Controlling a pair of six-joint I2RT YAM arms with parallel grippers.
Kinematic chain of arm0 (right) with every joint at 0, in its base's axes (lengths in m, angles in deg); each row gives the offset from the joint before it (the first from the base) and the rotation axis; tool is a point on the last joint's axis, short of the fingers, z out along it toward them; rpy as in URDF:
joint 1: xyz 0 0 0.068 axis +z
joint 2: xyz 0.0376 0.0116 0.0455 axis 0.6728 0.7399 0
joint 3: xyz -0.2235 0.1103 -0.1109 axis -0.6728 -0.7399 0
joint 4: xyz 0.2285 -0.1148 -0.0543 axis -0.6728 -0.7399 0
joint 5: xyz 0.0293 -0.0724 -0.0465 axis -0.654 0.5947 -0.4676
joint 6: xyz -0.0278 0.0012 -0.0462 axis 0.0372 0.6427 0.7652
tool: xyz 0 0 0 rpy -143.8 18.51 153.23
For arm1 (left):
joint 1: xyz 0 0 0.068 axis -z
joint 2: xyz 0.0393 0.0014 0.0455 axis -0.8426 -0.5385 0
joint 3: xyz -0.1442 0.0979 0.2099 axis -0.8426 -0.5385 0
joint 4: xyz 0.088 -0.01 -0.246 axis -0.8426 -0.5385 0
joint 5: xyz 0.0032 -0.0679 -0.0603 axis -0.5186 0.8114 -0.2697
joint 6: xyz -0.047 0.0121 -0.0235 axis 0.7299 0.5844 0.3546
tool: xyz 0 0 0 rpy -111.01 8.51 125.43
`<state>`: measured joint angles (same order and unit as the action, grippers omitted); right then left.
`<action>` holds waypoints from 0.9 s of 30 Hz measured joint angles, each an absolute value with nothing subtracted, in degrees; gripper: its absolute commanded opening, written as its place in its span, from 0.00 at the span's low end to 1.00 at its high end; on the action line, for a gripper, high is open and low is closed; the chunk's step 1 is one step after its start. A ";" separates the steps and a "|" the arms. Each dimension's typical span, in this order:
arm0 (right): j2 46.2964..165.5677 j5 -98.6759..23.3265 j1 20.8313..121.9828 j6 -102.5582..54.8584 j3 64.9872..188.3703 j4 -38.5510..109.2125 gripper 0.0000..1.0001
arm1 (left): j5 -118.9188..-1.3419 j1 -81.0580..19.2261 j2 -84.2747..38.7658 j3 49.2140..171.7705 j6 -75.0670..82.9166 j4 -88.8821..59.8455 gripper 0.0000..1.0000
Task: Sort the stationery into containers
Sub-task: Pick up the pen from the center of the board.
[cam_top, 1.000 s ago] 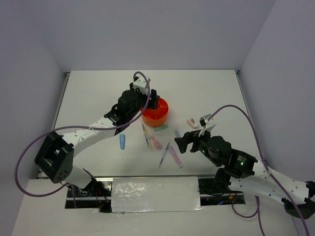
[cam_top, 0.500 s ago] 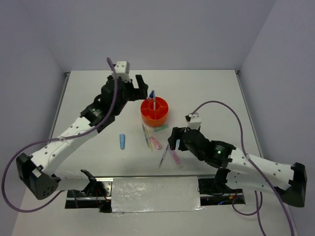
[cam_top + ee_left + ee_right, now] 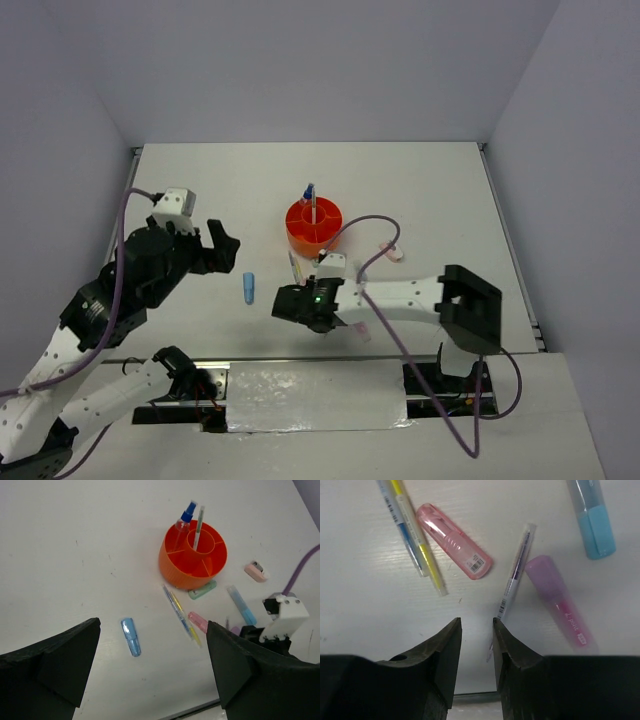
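Note:
The orange organiser stands mid-table with a thin pen and a blue-capped item upright in it. Loose stationery lies in front of it: a thin clear pen, a pink marker, a purple-pink marker, a blue marker, yellow and blue pens and a green marker. My right gripper hangs low over the clear pen's near end. Its jaws stand narrowly apart, and that end lies in the gap beside the right finger. My left gripper is wide open and empty, high at the left.
A lone blue marker lies left of the pile, under my left gripper. A pink-white eraser sits right of the organiser. The right arm's purple cable loops over the table beside the organiser.
My left arm drew back left and away from the organiser, jaws fully open. My right arm swung left across the pens and came down over the clear pen, its jaws narrowing.

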<state>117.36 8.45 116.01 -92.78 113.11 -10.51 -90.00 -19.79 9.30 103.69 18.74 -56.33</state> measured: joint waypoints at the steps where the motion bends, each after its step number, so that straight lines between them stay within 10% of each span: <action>1: 120.31 8.99 116.12 -94.70 115.66 -12.87 0.38 | -89.43 -19.79 11.09 102.24 17.99 -56.74 0.99; 27: 127.74 6.83 114.24 -99.60 112.17 -10.36 0.30 | -77.52 -24.14 15.20 87.80 14.96 -51.15 0.99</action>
<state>127.74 6.83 114.24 -99.60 112.17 -10.36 -77.52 -24.14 15.20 87.80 14.96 -51.15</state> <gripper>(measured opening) 0.335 0.993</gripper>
